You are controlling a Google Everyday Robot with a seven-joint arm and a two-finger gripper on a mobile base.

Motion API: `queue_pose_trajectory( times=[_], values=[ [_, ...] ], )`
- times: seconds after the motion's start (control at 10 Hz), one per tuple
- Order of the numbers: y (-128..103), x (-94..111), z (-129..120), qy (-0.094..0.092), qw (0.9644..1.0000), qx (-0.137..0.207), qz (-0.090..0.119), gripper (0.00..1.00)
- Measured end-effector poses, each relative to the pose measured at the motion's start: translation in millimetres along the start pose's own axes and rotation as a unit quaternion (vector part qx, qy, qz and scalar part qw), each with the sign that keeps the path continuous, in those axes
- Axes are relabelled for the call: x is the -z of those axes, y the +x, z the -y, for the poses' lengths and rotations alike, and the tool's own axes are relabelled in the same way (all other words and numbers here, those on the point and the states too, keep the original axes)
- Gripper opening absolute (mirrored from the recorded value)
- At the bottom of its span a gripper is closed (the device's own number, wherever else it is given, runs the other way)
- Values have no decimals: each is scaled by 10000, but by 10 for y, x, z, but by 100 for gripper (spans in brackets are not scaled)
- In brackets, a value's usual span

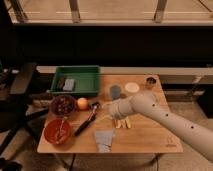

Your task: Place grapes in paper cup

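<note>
Plainly, little of the job is done: the grapes (pixel 63 105) sit in a dark bowl (pixel 54 100) near the left end of the surface (pixel 150 142), and nothing has been lifted yet. The claw (pixel 104 106) hangs low over the middle of the surface, at about 3 o'clock from the grapes, with the orange (pixel 82 103) between the two. Its fingers are spread, and I see nothing held between them. What I take for the paper cup (pixel 132 87) is the pale round thing at about 2 o'clock from the claw, near the far edge, though I cannot be sure it is not the grey cup (pixel 115 91) just beside it. Reaching, gripping, carrying and dropping are all left to do. The grapes are a dark reddish-purple heap of small round fruit that fills the bowl to its rim. They look lumpy and loose rather than like one firm thing. I judge that a pinch low on the cluster could squash or scatter them, and the bowl's wall may get in the way of the fingers.
</note>
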Motion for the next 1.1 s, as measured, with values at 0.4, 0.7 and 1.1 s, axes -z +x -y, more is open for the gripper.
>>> queue_pose_trajectory(
  times=[0.4,0.7,1.1],
  values=[
    [-199,-199,-94,196,9991,192,324,65],
    [-378,-251,-73,456,9973,191,536,65],
    [-553,-430,-86,497,9966,224,616,65]
  ],
)
